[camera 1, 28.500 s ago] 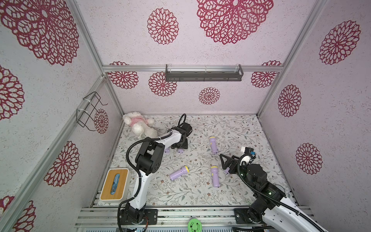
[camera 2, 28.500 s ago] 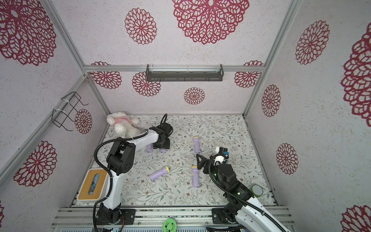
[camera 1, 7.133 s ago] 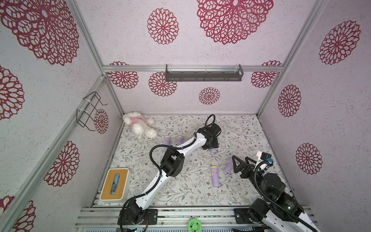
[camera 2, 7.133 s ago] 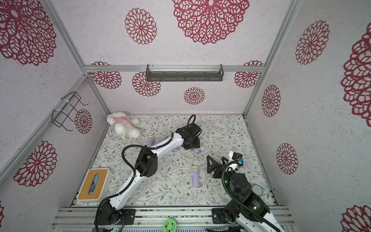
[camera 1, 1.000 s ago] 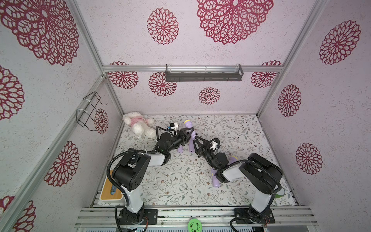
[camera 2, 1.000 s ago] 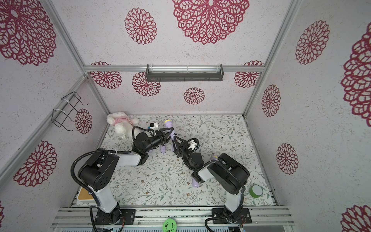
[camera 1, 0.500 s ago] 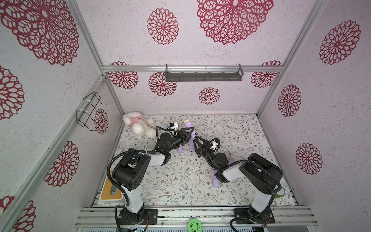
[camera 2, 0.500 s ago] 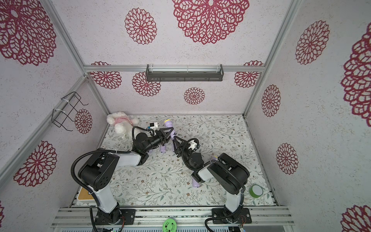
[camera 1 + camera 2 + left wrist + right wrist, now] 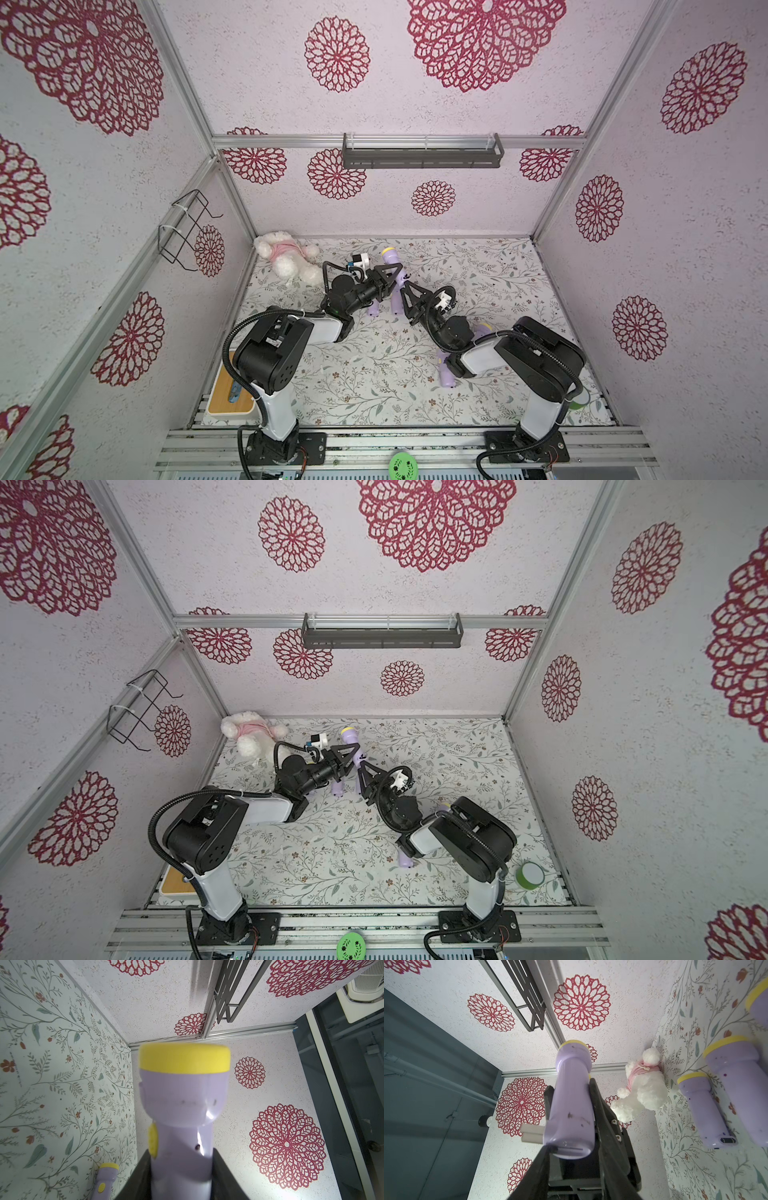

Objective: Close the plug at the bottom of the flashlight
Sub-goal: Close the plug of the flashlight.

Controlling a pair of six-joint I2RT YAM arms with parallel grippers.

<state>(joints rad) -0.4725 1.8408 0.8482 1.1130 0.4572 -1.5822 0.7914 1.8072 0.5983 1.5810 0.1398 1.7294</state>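
A: Where is the flashlight (image 9: 391, 262)?
B: In the air, near the back of the table (image 9: 374, 374). The left gripper (image 9: 388, 282) squeezes its middle.
A: And the right gripper (image 9: 405, 297)?
B: At its bottom, by the plug (image 9: 532, 1133) sticking out. Not squeezing yet.

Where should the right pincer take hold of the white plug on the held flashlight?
Probably at the free end of the plug, which juts sideways from the base of the flashlight. Come in from the side it sticks out on: the left pincer clamps the barrel higher up, leaving that end exposed.
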